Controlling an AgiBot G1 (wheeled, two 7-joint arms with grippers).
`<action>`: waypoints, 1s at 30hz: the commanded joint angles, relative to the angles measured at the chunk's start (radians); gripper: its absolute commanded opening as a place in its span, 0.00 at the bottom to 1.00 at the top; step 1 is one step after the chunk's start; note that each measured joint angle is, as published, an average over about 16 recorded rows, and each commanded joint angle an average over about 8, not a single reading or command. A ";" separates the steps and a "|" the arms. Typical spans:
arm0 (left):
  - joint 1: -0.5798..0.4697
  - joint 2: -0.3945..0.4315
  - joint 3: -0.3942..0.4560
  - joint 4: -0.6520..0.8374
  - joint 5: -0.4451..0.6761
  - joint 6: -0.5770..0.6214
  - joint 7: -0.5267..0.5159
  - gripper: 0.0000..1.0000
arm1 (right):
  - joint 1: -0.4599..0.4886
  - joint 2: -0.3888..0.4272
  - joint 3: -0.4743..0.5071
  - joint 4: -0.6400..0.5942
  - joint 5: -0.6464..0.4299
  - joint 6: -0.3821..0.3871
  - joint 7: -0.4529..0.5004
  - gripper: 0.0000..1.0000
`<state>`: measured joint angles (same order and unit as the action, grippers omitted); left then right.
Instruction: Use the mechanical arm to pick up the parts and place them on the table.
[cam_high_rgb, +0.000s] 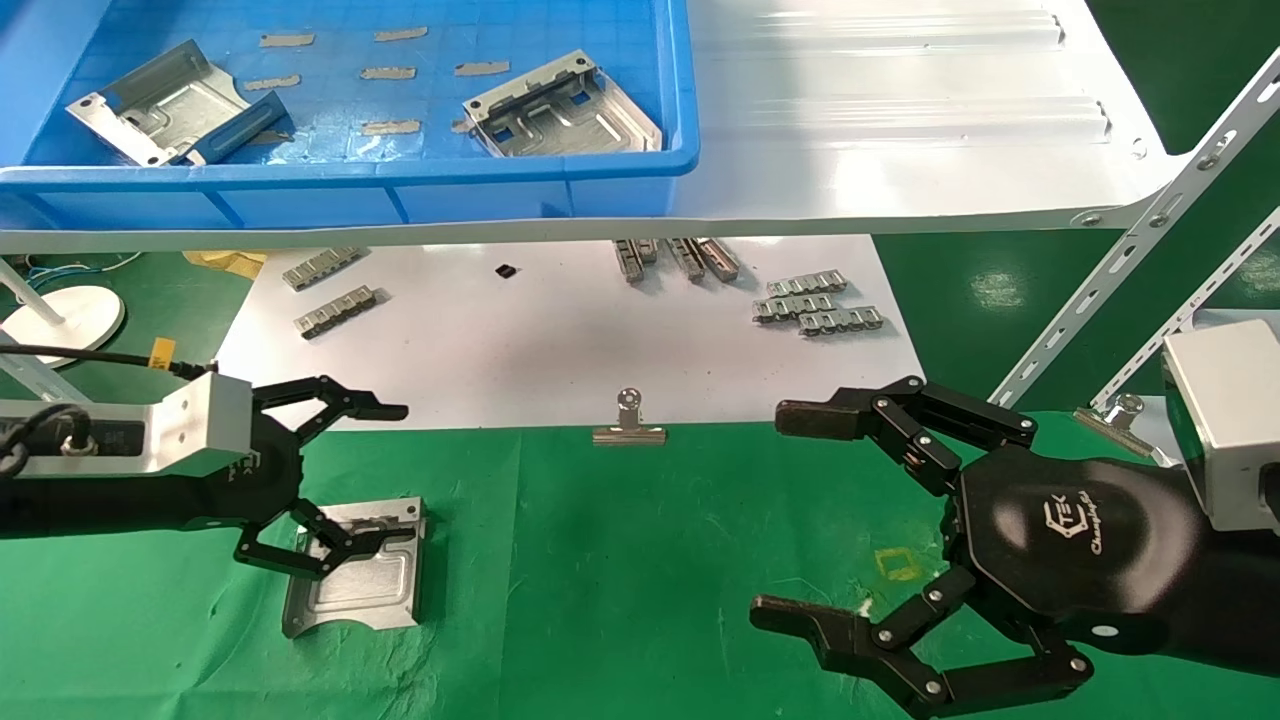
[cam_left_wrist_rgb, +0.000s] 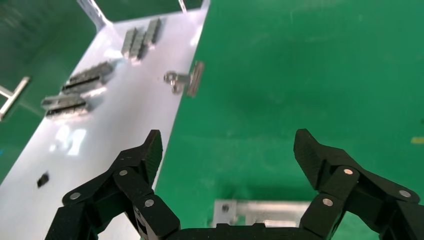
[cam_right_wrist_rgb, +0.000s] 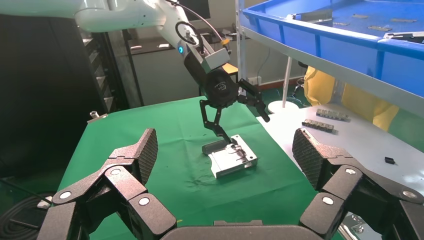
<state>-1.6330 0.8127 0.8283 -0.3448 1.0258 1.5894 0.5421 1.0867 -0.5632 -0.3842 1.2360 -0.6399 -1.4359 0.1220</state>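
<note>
One silvery bracket (cam_high_rgb: 355, 575) lies flat on the green cloth table (cam_high_rgb: 650, 560) at the left. My left gripper (cam_high_rgb: 365, 480) is open right over it. One finger (cam_high_rgb: 335, 545) hangs well above the bracket's top face, and the other points towards the white sheet. The finger does not touch. The left wrist view shows the spread gripper (cam_left_wrist_rgb: 227, 145) with the bracket's edge (cam_left_wrist_rgb: 260, 212) under the palm. The right wrist view shows the same bracket (cam_right_wrist_rgb: 232, 159) under the left gripper (cam_right_wrist_rgb: 248, 131). Two more brackets (cam_high_rgb: 165, 100) (cam_high_rgb: 560, 110) lie in the blue bin (cam_high_rgb: 350, 180). My right gripper (cam_high_rgb: 790, 515) is open and empty at the right.
The blue bin stands on a glossy white shelf (cam_high_rgb: 900, 120) overhanging the back. Below it a white sheet (cam_high_rgb: 560, 340) carries small grey link strips (cam_high_rgb: 815, 305) (cam_high_rgb: 330, 290). A binder clip (cam_high_rgb: 628, 425) sits at the sheet's front edge. Slotted white struts (cam_high_rgb: 1130, 250) slant at the right.
</note>
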 joint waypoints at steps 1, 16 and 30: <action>0.020 -0.007 -0.020 -0.034 -0.011 -0.003 -0.027 1.00 | 0.000 0.000 0.000 0.000 0.000 0.000 0.000 1.00; 0.178 -0.064 -0.175 -0.299 -0.094 -0.030 -0.233 1.00 | 0.000 0.000 0.000 0.000 0.000 0.000 0.000 1.00; 0.326 -0.118 -0.320 -0.548 -0.172 -0.055 -0.426 1.00 | 0.000 0.000 0.000 0.000 0.000 0.000 0.000 1.00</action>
<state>-1.3071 0.6951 0.5081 -0.8930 0.8535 1.5347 0.1163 1.0867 -0.5632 -0.3842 1.2360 -0.6399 -1.4359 0.1220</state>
